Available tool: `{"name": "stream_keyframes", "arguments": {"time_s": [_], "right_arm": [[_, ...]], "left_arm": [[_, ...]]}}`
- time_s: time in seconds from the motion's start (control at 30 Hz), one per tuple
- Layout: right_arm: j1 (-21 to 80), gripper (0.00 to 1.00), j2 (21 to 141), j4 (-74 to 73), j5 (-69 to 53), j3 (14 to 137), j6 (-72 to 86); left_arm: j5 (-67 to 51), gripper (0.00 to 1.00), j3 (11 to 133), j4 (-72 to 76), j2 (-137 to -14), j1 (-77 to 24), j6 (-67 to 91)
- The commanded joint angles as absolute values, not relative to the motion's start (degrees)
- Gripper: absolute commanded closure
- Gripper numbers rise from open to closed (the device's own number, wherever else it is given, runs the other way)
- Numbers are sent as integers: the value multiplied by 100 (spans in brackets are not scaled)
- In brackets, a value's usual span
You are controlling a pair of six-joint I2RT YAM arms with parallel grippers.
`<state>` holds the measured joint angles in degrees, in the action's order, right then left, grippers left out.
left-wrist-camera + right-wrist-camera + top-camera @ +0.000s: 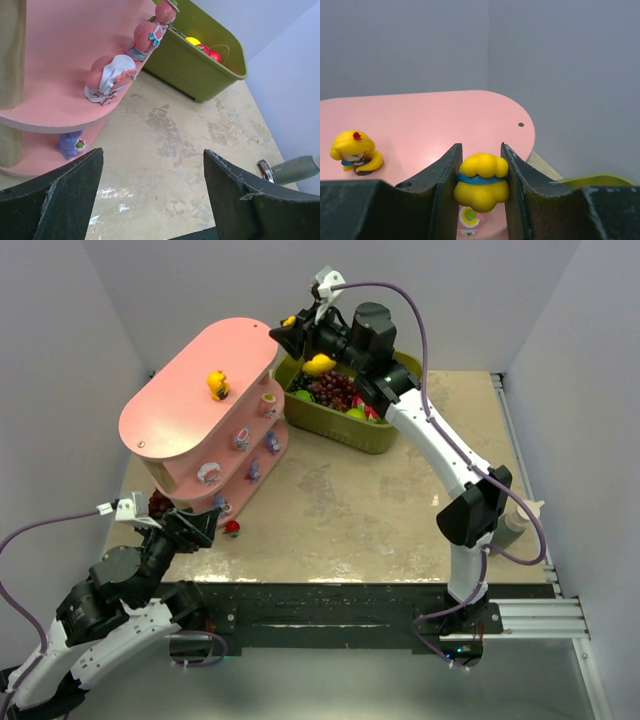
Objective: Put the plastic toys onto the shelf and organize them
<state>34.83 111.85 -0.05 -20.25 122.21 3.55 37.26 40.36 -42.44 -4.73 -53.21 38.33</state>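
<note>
This was a robot-testing lab cell, not a lived-in room. Bare grey walls (70, 330) closed in a worn, blotchy tabletop (350, 510) on three sides. The left arm (100, 615) and right arm (440, 455) were bolted to a dark plate (330, 615) and aluminium rail (545, 618) at its near edge, with purple cables (425, 320) looping free. The only furnishings were props: a pink shelf (180, 400) with plastic toys (217, 385) and an olive bin (375, 435) of fruit.

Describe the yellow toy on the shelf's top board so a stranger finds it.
Find the tall pink shelf. One yellow-haired figurine stands alone on its top board, red dot on its head; the other yellow toy is in the right gripper.
</note>
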Motion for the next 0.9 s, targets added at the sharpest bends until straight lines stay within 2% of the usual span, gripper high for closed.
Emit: {"name": "stream_keyframes", "arguments": {"time_s": [0.0, 0.23, 0.87], "right_arm": [[3489, 100, 11223, 70, -2312, 12595, 712], [3507, 100, 11461, 106, -2602, 12735, 624], [3858, 100, 12172, -299, -1995, 13500, 176]], "left_arm": [[3727, 15, 3990, -3981, -545, -5309, 3718], [3744, 15, 3990, -3999, -589, -5309, 3735], [3806, 15, 3990, -4052, -510, -5309, 3779]]}}
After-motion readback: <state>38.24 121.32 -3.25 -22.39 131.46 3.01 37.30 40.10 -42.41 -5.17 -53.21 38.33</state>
